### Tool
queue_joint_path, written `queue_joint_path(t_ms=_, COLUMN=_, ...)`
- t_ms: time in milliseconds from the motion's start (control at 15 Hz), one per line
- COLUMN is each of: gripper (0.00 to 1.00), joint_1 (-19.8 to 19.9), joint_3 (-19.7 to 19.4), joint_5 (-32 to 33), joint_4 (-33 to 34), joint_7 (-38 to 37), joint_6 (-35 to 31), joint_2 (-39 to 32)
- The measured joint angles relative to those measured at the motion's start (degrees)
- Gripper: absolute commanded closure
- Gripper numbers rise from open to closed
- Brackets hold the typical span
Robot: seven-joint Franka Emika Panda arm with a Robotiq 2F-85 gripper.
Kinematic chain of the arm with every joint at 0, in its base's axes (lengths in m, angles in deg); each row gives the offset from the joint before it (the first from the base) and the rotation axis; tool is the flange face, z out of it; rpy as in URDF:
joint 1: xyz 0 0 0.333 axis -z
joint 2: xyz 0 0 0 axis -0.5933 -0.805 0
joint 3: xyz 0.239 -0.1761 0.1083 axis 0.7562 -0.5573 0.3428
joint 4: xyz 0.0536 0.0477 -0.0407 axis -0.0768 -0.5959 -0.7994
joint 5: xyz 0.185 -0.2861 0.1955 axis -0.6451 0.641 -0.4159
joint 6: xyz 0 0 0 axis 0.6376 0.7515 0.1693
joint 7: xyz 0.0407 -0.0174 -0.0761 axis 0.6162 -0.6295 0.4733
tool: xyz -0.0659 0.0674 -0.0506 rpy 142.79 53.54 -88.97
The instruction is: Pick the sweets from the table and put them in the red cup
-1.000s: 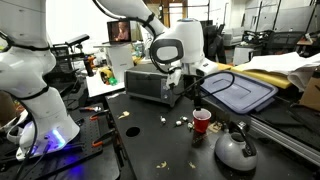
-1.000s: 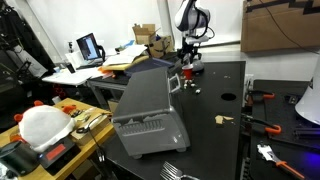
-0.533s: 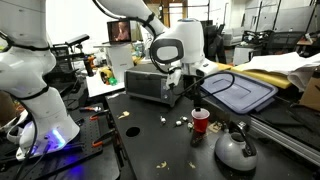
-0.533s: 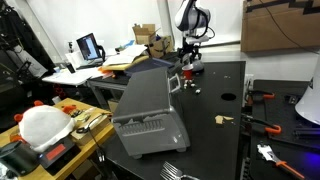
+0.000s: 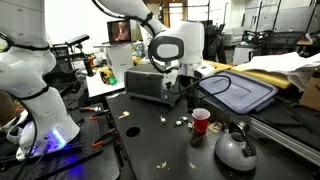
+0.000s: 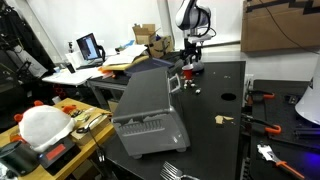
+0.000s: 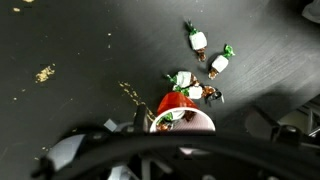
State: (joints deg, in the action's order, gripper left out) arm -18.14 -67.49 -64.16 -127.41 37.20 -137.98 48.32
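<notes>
The red cup (image 5: pixel 201 121) stands on the black table (image 5: pixel 150 145), and it also shows in the wrist view (image 7: pixel 176 106) with a few sweets (image 7: pixel 176 117) inside at its rim. Several wrapped sweets lie loose on the table just beyond the cup: one (image 7: pixel 197 40), another (image 7: pixel 218 63) and a pair touching the cup's far side (image 7: pixel 184 81). More small pieces (image 5: pixel 180 122) lie left of the cup. My gripper (image 5: pixel 190 90) hangs just above the cup, also seen in an exterior view (image 6: pixel 190 62). In the wrist view its blurred fingers stand apart around the cup (image 7: pixel 170 150), empty.
A grey-silver kettle (image 5: pixel 235 149) stands close beside the cup. A toaster oven (image 5: pixel 152 85) and a dark lidded tray (image 5: pixel 238 92) sit behind it. Yellowish crumbs (image 7: pixel 45 73) dot the table. My own arm's base (image 5: pixel 40 100) stands at the table's side.
My gripper has opened wider above the red cup. The cup and the loose sweets have not moved.
</notes>
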Motion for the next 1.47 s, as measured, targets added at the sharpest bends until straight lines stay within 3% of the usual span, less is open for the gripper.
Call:
queue_joint_path(t_ms=1067, gripper=0.00, joint_1=-0.03, joint_3=-1.45, joint_5=8.22, joint_4=-2.42, joint_7=3.33, joint_6=7.36, joint_2=2.38)
queue_joint_path(t_ms=1467, gripper=0.00, joint_1=-0.05, joint_3=-1.45, joint_5=8.62, joint_4=-4.24, joint_7=6.30, joint_6=12.46, joint_2=7.60)
